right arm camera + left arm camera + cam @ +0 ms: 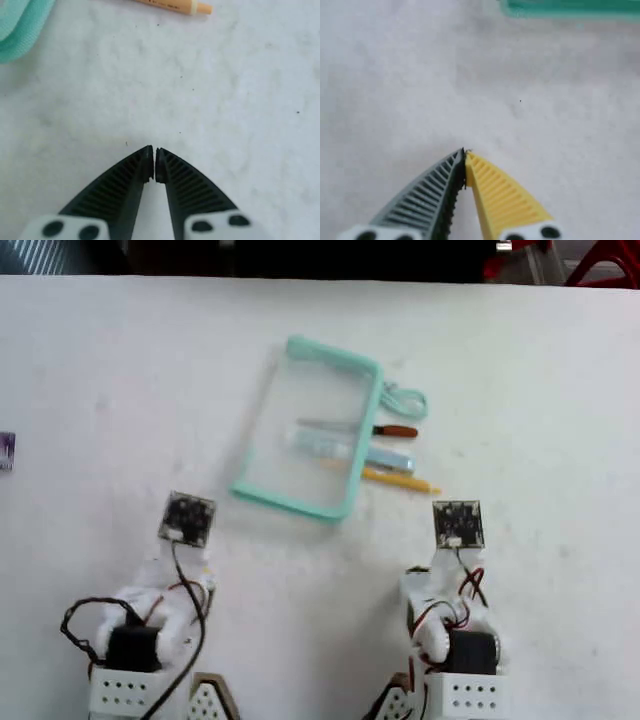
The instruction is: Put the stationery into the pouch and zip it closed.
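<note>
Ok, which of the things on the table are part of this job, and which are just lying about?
For the job: the mint-trimmed pouch; its mint cord; the red-handled tool, the pale clear stick and the yellow pen, all poking out past the pouch's right edge in the high view.
Lying about: the small purple thing at the table's left edge.

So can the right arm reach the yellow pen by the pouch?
Probably yes. The yellow pen lies just ahead of the right gripper, with nothing on the table between them. The gripper is shut, so it must open first.
</note>
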{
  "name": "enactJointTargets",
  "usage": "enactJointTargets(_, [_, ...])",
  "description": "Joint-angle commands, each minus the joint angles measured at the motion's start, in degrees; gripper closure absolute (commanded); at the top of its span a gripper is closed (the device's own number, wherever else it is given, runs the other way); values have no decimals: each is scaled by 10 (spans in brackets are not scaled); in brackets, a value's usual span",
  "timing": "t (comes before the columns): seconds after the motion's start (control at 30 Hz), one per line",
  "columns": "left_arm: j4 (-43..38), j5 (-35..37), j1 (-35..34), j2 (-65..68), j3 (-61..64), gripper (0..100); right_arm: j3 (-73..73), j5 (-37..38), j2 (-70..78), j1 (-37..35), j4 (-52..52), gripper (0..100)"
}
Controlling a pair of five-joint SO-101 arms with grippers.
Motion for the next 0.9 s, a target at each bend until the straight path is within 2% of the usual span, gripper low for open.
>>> enactJointTargets(0.0, [2,-7,12,0,-2,972,4,0,-4,-5,4,981])
enactJointTargets(0.5, [1,-7,11,0,-2,972,4,0,-4,-7,0,981])
enactJointTargets(0.73, [-11,-2,8,0,-66,972,4,-3,-4,-4,-91,981])
enactJointTargets(0.8, [-11,46,4,0,-84,972,4,-3,-4,-4,-91,981])
enactJointTargets(0.87, [-11,122,-33,0,-112,972,4,-3,-4,-4,-92,981])
